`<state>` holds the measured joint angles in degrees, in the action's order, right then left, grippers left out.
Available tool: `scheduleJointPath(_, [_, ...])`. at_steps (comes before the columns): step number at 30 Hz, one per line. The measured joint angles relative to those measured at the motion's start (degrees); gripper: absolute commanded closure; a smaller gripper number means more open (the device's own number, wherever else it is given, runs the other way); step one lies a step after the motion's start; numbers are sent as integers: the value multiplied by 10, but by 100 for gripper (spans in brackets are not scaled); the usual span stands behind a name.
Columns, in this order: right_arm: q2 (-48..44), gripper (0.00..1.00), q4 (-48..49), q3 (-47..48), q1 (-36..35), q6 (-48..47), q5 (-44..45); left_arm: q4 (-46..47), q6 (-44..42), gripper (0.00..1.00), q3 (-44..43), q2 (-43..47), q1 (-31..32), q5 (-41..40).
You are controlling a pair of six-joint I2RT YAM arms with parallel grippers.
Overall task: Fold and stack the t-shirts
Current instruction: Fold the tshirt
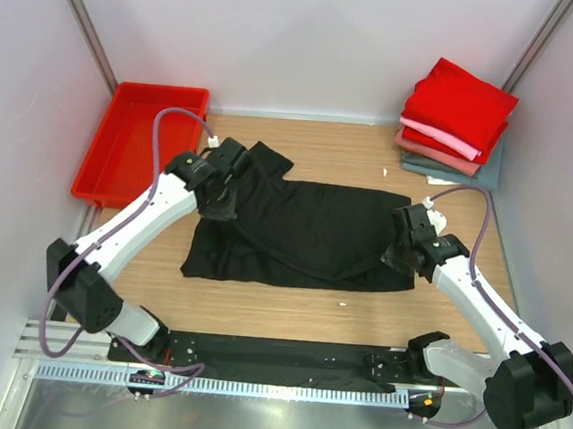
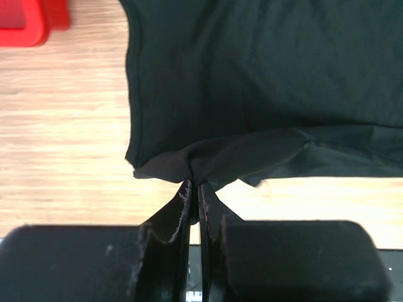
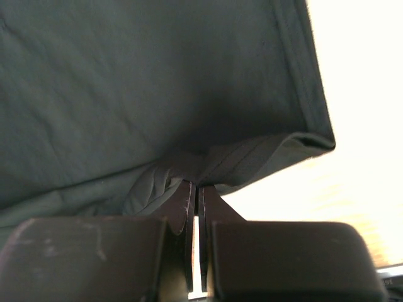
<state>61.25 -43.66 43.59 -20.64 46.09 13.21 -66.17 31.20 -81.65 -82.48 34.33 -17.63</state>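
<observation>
Left fingers (image 2: 181, 211) and right fingers (image 3: 181, 204), pressed nearly together, each pinch a bunched edge of the black t-shirt (image 1: 305, 231), which lies rumpled mid-table (image 1: 288, 315). Such shallow bites could slip on a lift, and uneven pulls would skew the fold. The folded stack (image 1: 455, 124) sits far right, the red tray (image 1: 132, 146) far left.

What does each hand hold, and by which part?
Both hold the black shirt: the left hand pinches a fold at its left end, the right hand a fold at its right end.
</observation>
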Motion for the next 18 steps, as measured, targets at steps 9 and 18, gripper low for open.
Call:
scheduleJointPath(9, [18, 99, 30, 0, 96, -49, -28, 17, -44, 93, -61, -107, -42, 33])
scheduleJointPath(18, [39, 96, 49, 0, 147, -78, -51, 16, -76, 94, -150, -190, -64, 33])
